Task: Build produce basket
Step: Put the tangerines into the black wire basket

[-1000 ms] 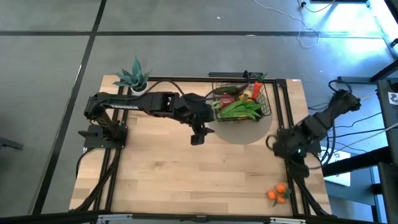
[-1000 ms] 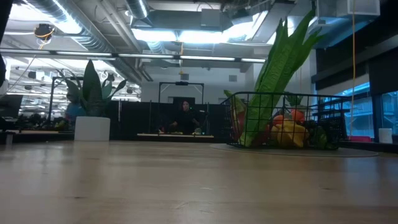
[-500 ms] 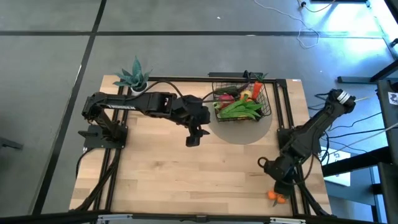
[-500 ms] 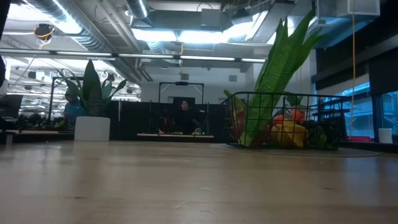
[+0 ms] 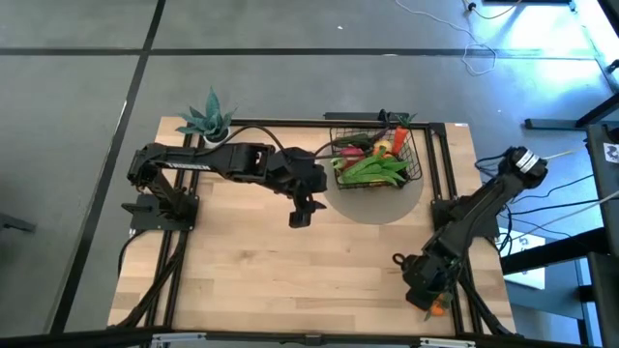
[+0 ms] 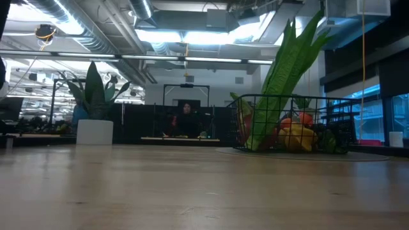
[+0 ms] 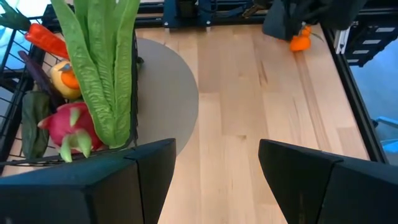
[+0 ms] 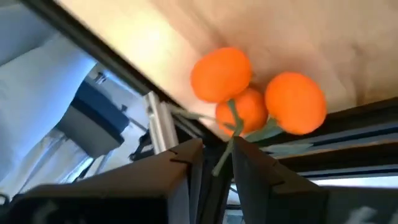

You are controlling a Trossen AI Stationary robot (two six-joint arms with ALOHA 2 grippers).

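Nearing completion: basket [image 5: 378, 157] beside open, idle left end effector [image 7: 214, 174], holding most produce [image 7: 99, 74]. Remaining: oranges [image 8: 255, 93] just ahead of right end effector [image 8: 216, 163], fingers narrowly parted, apparently straddling stem.

The left gripper [image 5: 301, 214] hovers mid-table on an outstretched arm, fingers parted. The right gripper [image 5: 427, 298] hangs low at the table's near right corner, fingers narrowly parted.

spiky potted plant [image 5: 208, 120] at table's [image 5: 251, 271] far left corner; round grey mat [image 5: 372, 205] on wood; person [image 6: 186, 118] seated far behind.
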